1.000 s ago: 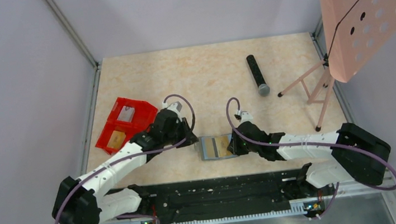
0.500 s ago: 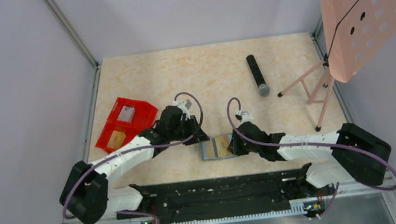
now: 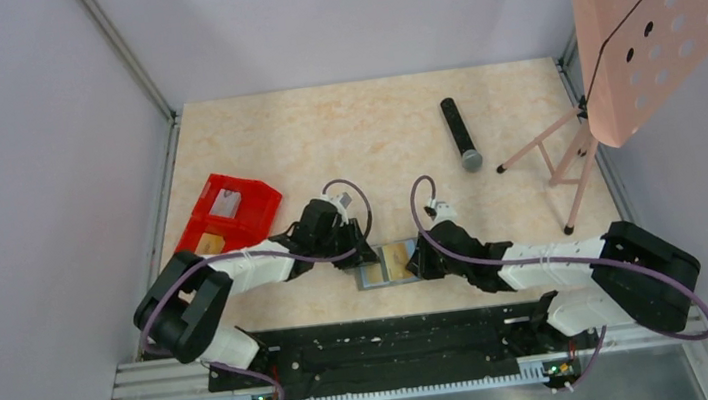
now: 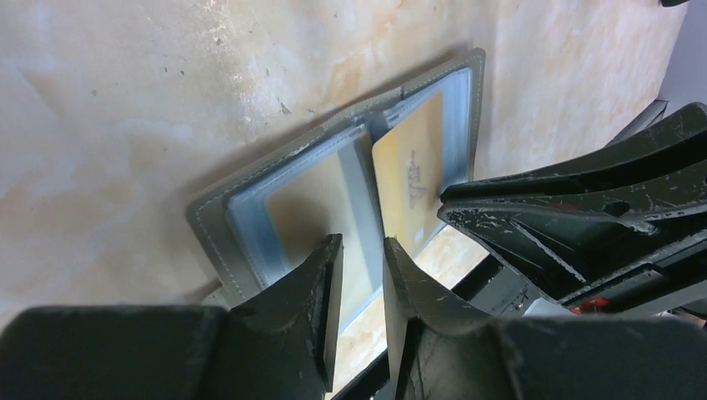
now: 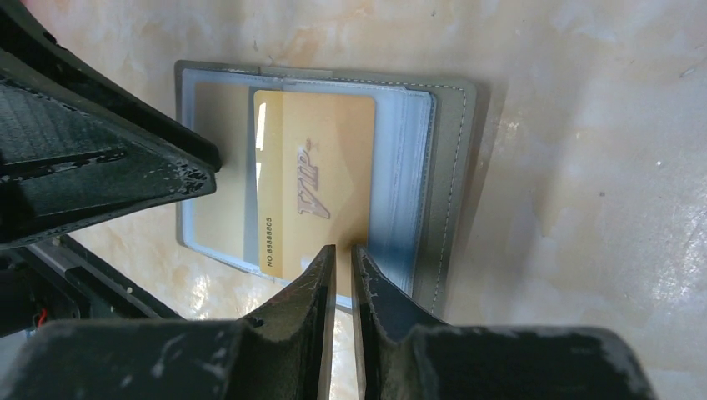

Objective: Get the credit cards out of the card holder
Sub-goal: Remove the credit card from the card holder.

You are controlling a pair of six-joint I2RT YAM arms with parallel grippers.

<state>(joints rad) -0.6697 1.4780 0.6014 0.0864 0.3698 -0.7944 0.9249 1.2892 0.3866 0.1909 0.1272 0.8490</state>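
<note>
A pale marbled counter [image 3: 372, 127] with white walls around it carries the open card holder [image 3: 384, 263], which lies flat between the two sets of fingers. The left fingers [image 4: 327, 271] hover over one clear pocket, slightly parted, with nothing between them. The right fingers [image 5: 322, 275] are nearly closed at the near edge of a gold VIP card [image 5: 313, 179] lying mostly in the holder's other pocket. Whether they pinch it cannot be told. A red bin [image 3: 225, 210] sits beyond the left fingers.

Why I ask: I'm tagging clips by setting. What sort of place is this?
Likely a robot test cell: plain walls around the table, two bolted arms, odd props like a microphone.
</note>
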